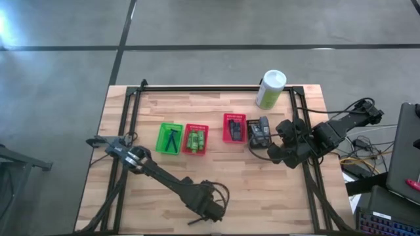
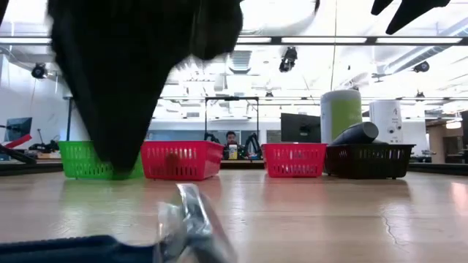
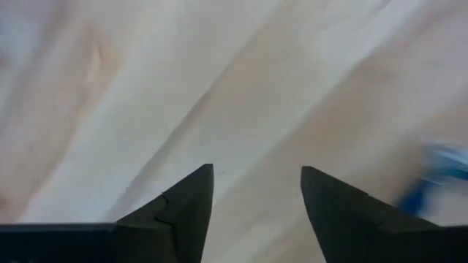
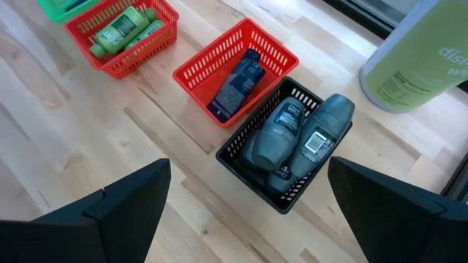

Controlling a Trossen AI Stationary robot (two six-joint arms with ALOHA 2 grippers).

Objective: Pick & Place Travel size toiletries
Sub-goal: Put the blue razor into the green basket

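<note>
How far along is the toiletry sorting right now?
Mostly done, it looks. Green bottles lie in one red basket, dark tubes in the other red one, grey containers in the black basket, and sticks in the green basket. Nothing is in hand: the left gripper and right gripper are open and empty. One loose blue-handled item shows on the table.

— How are the baskets arranged on the table (image 1: 216, 190)?
— Four baskets are set in a row across the middle. The T-shaped sticks (image 1: 172, 139) are held in the leftmost basket (image 1: 170, 138), the little bottles (image 1: 195, 140) in the next basket (image 1: 195, 139).
— And further right?
— After a gap, wedge tubes (image 1: 234, 130) are held in the third basket (image 1: 234, 128), and rounded containers (image 1: 260, 131) in the last basket (image 1: 259, 133), just beside it. A canister (image 1: 270, 89) is stood behind these.
</note>
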